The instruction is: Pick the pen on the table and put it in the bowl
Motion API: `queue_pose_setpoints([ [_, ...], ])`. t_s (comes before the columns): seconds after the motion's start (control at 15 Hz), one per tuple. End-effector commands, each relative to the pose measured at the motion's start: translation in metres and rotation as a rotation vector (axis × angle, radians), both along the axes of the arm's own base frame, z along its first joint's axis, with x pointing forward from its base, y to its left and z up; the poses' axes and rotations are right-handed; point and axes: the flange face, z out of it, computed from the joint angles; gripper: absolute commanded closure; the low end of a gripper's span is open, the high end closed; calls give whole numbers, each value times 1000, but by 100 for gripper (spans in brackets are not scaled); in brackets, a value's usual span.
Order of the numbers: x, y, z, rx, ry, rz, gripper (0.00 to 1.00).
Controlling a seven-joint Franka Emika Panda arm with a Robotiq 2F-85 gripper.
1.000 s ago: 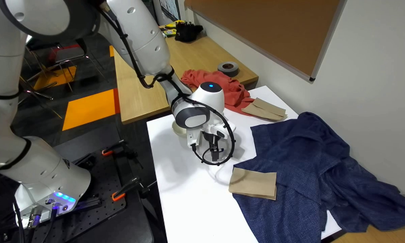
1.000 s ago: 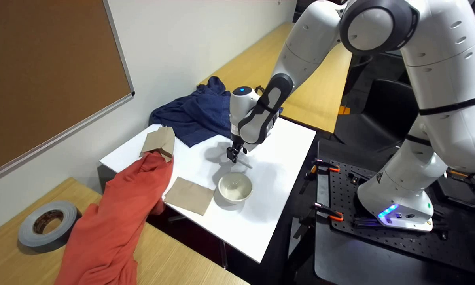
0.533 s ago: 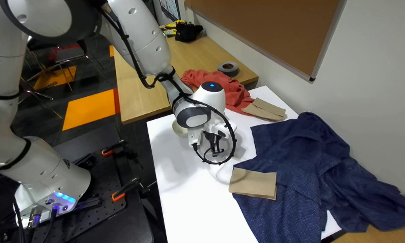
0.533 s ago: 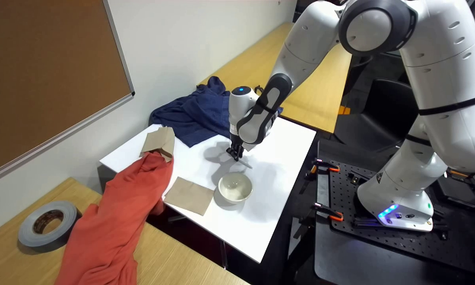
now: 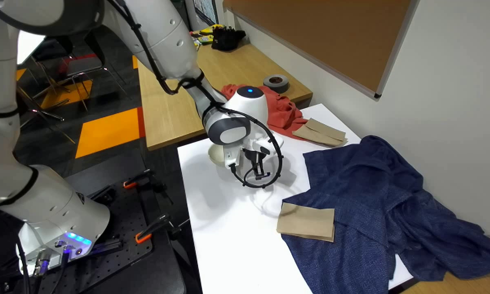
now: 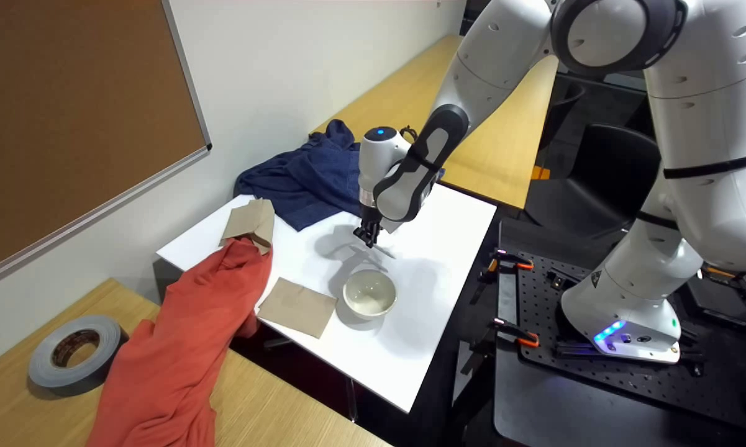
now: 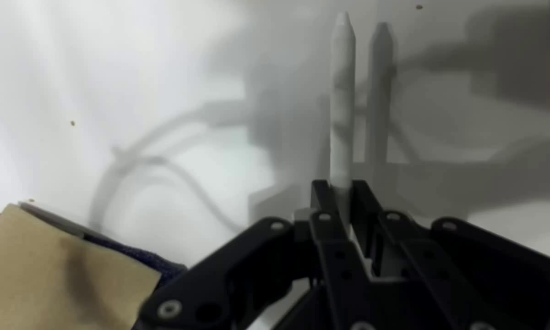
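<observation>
A thin, pale pen [image 7: 342, 101] with a tapered tip juts forward from between the black fingertips [image 7: 321, 195] of my gripper [image 7: 341, 185], which is shut on it. Its shadow falls beside it on the white table [image 6: 422, 304], with a gap between the two. In an exterior view the pen [image 6: 385, 252] shows as a short grey stick by the gripper [image 6: 368, 237], a little above the table. The cream-white bowl [image 6: 369, 293] stands upright near the gripper, apart from it. From another angle the arm partly covers the bowl [image 5: 216, 155].
Brown paper [image 6: 298, 306] lies beside the bowl. More brown paper [image 5: 306, 222] rests on a dark blue cloth [image 5: 363, 212] along the table's wall side. A red-orange cloth [image 6: 186, 335] and a tape roll [image 6: 76, 354] are at the adjoining wooden table. A brown board [image 6: 87, 118] hangs on the wall.
The gripper's fingers have come together on the pen from a wide stance. Hand and pen have then risen slightly off the table. The bowl stays where it was.
</observation>
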Motion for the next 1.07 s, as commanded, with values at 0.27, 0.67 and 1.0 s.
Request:
queue_pose_setpoints([
  [0.27, -48, 64, 94, -25, -143, 196, 96],
  [0.67, -76, 104, 129, -25, -214, 359, 96],
  [1.0, -79, 142, 137, -7, -297, 514, 96],
])
